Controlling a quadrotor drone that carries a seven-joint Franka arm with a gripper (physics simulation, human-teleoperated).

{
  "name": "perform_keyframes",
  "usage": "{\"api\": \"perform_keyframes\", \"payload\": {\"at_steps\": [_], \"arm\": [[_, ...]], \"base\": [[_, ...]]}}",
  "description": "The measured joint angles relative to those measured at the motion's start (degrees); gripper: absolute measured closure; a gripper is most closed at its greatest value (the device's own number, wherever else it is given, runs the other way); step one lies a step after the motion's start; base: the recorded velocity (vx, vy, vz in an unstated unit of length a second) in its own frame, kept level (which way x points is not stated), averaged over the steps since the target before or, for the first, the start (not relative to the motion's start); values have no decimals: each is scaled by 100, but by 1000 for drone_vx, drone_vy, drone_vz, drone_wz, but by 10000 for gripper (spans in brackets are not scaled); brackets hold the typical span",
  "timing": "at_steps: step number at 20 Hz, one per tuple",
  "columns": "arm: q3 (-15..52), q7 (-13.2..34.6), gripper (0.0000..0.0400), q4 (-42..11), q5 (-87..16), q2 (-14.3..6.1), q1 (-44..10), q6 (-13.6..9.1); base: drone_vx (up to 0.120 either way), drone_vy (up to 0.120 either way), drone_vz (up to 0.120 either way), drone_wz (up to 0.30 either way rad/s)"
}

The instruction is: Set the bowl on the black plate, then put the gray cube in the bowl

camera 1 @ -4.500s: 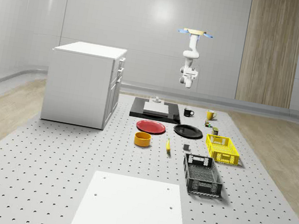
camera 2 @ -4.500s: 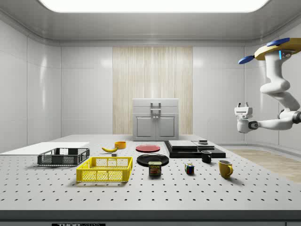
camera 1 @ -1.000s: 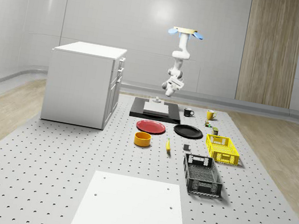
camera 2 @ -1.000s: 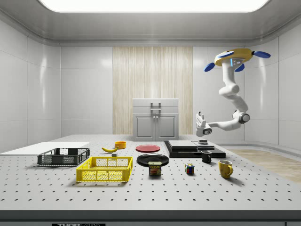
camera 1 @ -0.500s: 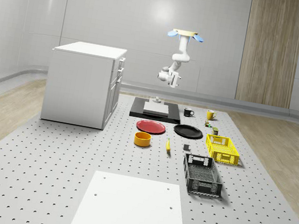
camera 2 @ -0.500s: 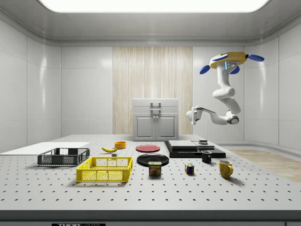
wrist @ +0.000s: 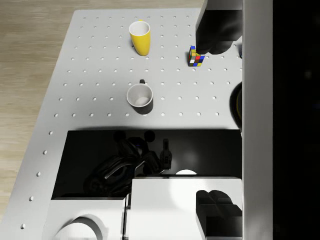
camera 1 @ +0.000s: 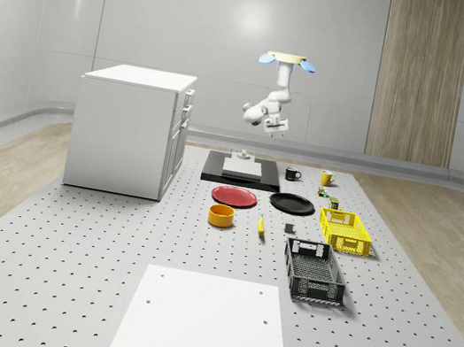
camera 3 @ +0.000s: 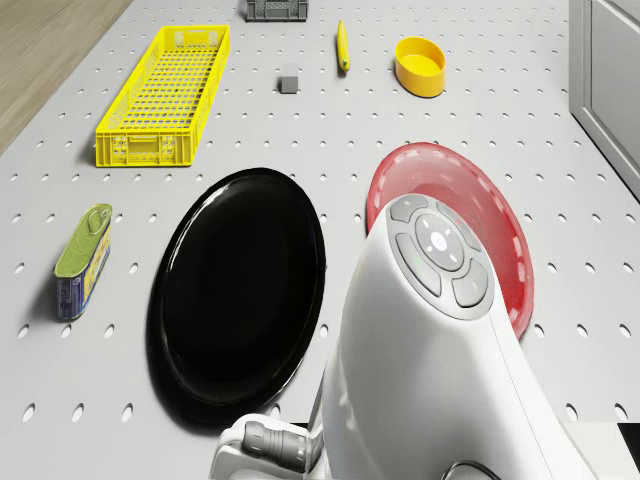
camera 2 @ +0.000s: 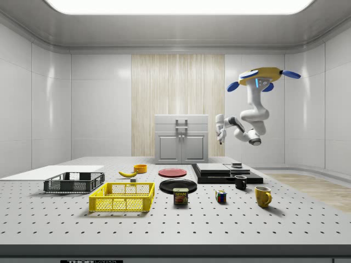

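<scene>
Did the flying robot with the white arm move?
Yes. The drone has shifted toward the side view's left, closer to the white cabinet, and now hovers above the black platform.

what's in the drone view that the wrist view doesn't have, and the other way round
With the drone hovering over the black platform, the drone view has the bowl, gray cube, red plate, yellow crate and can. The wrist view has that platform, the yellow mug, dark mug and puzzle cube. Both share the perforated table, and perhaps the black plate, a dark curved edge in the wrist view.
</scene>
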Motion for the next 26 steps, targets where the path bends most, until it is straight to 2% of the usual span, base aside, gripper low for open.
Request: {"api": "perform_keyframes", "payload": {"at_steps": [5, 9, 16, 19, 26], "arm": [[324, 439, 0, -110, -342, -265, -669, -257], [464, 628, 0, -131, -407, -433, -946, -300], [607, 809, 0, -130, -366, -681, -1186, -212], [651, 859, 0, -125, -326, -778, -1246, -147], [733, 948, 0, -111, -221, -993, -1347, 27]], "base": [[120, 0, -120, 0], [120, -120, -120, 0], [120, -120, -120, 0], [120, -120, 0, 0], [120, -17, 0, 0]]}}
